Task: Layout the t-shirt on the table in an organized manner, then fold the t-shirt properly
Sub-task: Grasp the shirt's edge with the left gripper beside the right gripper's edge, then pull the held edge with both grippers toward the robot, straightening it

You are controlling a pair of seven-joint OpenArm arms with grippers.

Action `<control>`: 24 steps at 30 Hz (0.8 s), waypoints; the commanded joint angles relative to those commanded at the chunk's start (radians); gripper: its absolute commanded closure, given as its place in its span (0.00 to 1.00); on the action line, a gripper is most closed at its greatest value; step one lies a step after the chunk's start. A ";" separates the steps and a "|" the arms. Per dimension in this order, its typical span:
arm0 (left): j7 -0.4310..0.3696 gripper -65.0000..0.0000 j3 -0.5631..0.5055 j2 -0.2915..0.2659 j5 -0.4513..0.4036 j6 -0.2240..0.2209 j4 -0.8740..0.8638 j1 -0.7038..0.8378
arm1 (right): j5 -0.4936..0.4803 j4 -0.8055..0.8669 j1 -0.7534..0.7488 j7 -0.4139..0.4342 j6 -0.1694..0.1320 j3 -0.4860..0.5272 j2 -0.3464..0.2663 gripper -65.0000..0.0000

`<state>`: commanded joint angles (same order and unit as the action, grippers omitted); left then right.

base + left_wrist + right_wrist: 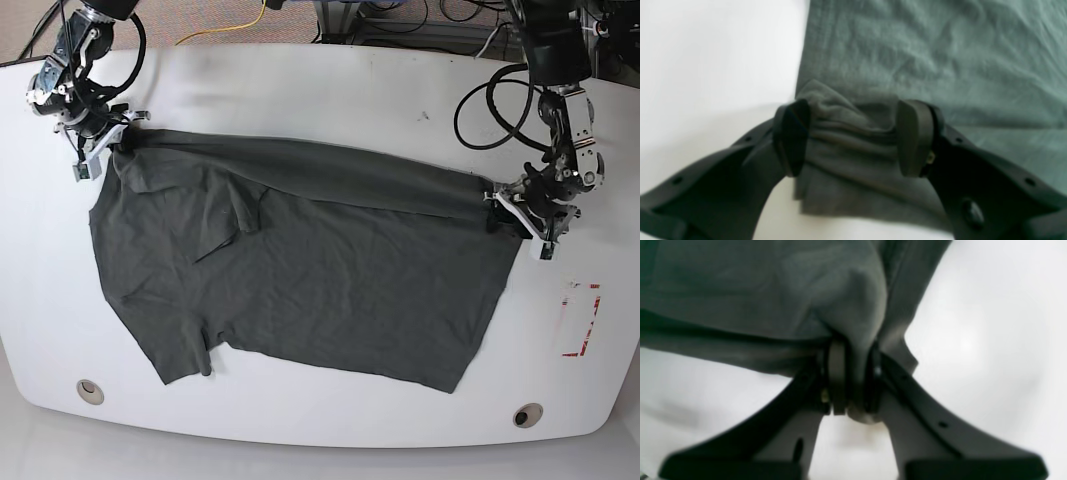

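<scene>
The dark grey t-shirt [320, 270] lies spread across the white table [330, 90], its far edge pulled into a straight line between my two grippers. My right gripper [105, 145] is at the shirt's far left corner. In the right wrist view it [855, 373] is shut on a pinch of the shirt [756, 290], lifted a little off the table [990, 340]. My left gripper [507, 215] is at the shirt's right edge. In the left wrist view its jaws [853, 138] stand apart with a bunched fold of the shirt [923, 60] between the pads [915, 140].
A red tape rectangle [580, 320] marks the table to the right of the shirt. Two round grommet holes [90, 390] [527, 414] sit near the front edge. Black cables [490, 100] hang over the far right of the table.
</scene>
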<state>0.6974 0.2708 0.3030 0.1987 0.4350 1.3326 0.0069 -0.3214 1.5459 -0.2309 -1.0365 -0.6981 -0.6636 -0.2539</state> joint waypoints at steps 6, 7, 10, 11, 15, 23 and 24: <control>0.051 0.41 0.077 0.000 0.000 0.000 0.123 0.091 | -0.003 0.049 -0.046 -0.003 0.000 0.003 0.003 0.86; 0.068 0.41 0.100 0.000 0.000 0.000 0.157 0.117 | -0.005 0.078 -0.064 -0.005 0.000 0.003 0.006 0.86; 0.107 0.41 0.144 -0.003 0.000 0.000 0.229 0.166 | -0.005 0.120 -0.100 -0.028 0.000 0.005 0.012 0.86; 0.120 0.41 0.155 -0.003 0.000 0.000 0.249 0.181 | -0.005 0.126 -0.101 -0.038 0.000 0.005 0.020 0.86; 0.147 0.41 0.176 -0.005 0.000 0.000 0.316 0.235 | -0.003 0.138 -0.109 -0.081 0.000 0.005 0.025 0.86; 0.158 0.41 0.196 -0.006 0.000 0.000 0.419 0.361 | -0.005 0.229 -0.187 -0.106 0.000 0.017 0.029 0.85; 0.158 0.41 0.201 -0.006 0.002 0.000 0.431 0.370 | -0.003 0.236 -0.192 -0.117 0.000 0.029 0.026 0.85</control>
<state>0.8554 0.4718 0.2969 0.2002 0.4350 1.7637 0.3767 -0.3245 1.7822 -0.4227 -1.1531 -0.6981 -0.6345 -0.2279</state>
